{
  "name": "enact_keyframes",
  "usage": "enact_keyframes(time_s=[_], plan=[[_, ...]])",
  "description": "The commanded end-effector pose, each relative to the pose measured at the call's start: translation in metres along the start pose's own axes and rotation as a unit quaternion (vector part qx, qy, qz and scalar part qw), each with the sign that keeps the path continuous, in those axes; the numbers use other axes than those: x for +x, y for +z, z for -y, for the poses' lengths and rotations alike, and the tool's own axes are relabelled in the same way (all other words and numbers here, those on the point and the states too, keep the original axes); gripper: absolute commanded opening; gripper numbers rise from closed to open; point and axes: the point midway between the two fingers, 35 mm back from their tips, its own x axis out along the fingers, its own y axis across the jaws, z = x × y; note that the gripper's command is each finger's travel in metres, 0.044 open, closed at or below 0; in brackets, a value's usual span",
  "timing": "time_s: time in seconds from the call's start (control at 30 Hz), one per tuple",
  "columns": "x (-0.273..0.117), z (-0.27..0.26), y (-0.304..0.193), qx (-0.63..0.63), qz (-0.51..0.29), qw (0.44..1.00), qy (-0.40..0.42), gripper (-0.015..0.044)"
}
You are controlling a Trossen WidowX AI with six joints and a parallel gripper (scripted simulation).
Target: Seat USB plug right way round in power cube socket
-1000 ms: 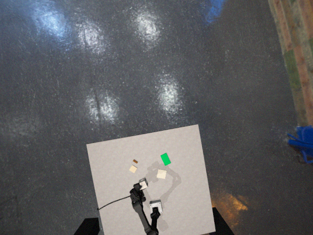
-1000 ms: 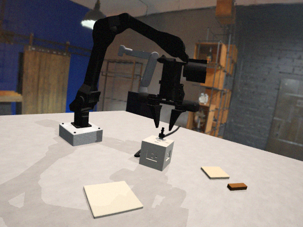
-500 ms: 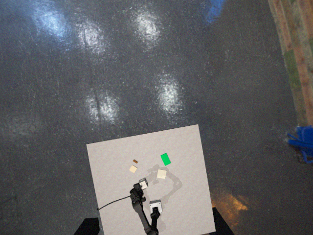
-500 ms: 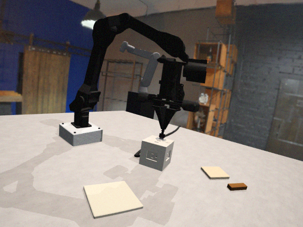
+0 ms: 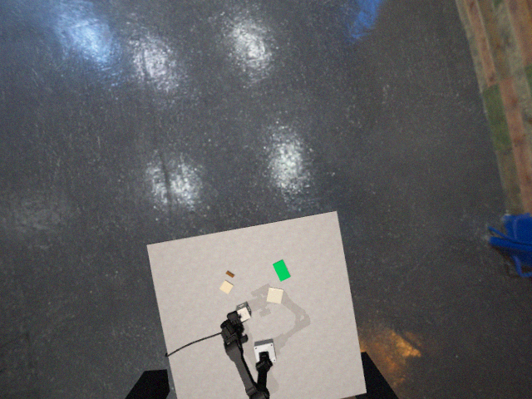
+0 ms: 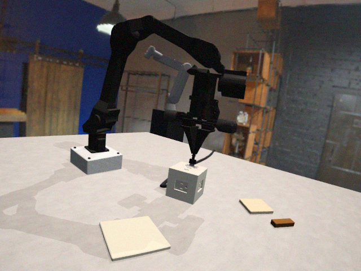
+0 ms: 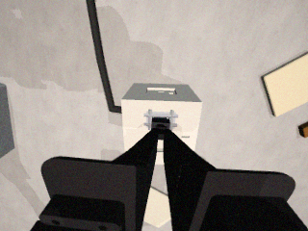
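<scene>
Black two-fingered gripper (image 5: 232, 318) (image 6: 193, 154) (image 7: 161, 134) nearly closed, pinching black USB plug (image 6: 192, 161) (image 7: 161, 122) atop white cubic power block (image 5: 243, 312) (image 6: 186, 182) (image 7: 161, 108) (seating depth unclear).

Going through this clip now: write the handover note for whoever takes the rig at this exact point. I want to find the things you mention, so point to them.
Gripper: the black parallel-jaw gripper (image 6: 193, 153) (image 7: 161, 134) is shut on the small black USB plug (image 6: 192, 161) (image 7: 160, 121).
Where: the plug stands upright at the top socket of the light grey power cube (image 5: 243, 312) (image 6: 180, 182) (image 7: 137, 108).
Done: plug gripped; no turn or reseating evident.
Left: likely pull it out, turn it the right way round, seat it fully, let go, move clear.
Can't tell: how deep the plug sits.
</scene>
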Motion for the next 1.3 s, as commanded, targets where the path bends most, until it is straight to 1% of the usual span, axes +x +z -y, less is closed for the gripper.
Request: enact_keyframes(time_s=[0.0, 1.27], plan=[[-0.004, 0.001, 0.0, 0.0, 0.0, 1.0, -0.002, 0.0], [-0.029, 0.001, 0.0, 0.0, 0.0, 1.0, -0.002, 0.0]])
